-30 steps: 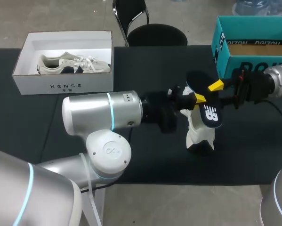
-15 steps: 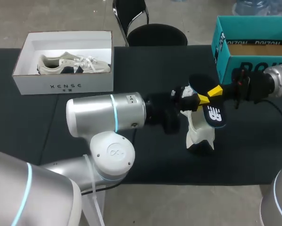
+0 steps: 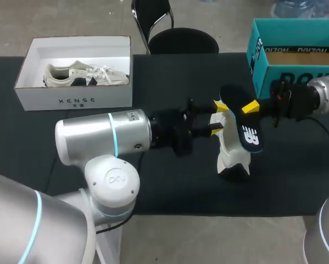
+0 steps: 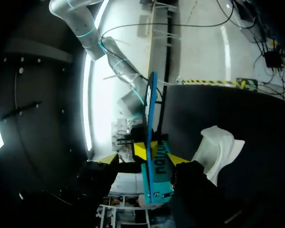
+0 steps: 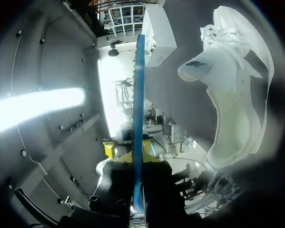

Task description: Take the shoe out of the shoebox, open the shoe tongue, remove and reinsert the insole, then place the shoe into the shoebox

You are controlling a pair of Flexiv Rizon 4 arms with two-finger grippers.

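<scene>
A dark blue insole (image 3: 244, 125) hangs in the air above the white shoe (image 3: 232, 157), which stands on the black table. My right gripper (image 3: 248, 108) is shut on the insole's upper part; in the right wrist view the insole (image 5: 138, 114) runs edge-on between its fingers, with the shoe (image 5: 232, 95) beside it. My left gripper (image 3: 223, 116) is open just left of the insole. In the left wrist view the insole (image 4: 151, 137) stands between the spread yellow fingertips (image 4: 178, 159) without touching them, and the shoe (image 4: 219, 149) lies beyond.
A white shoebox (image 3: 27, 93) at the back left holds another pale shoe (image 3: 84, 74). A teal box (image 3: 296, 58) stands at the back right, close behind my right arm. The left arm's big silver body (image 3: 101, 137) covers the table's front left.
My right gripper shut on the insole. Then my left gripper opened, let the insole go and drew back to the left. The insole stays up in the right gripper.
</scene>
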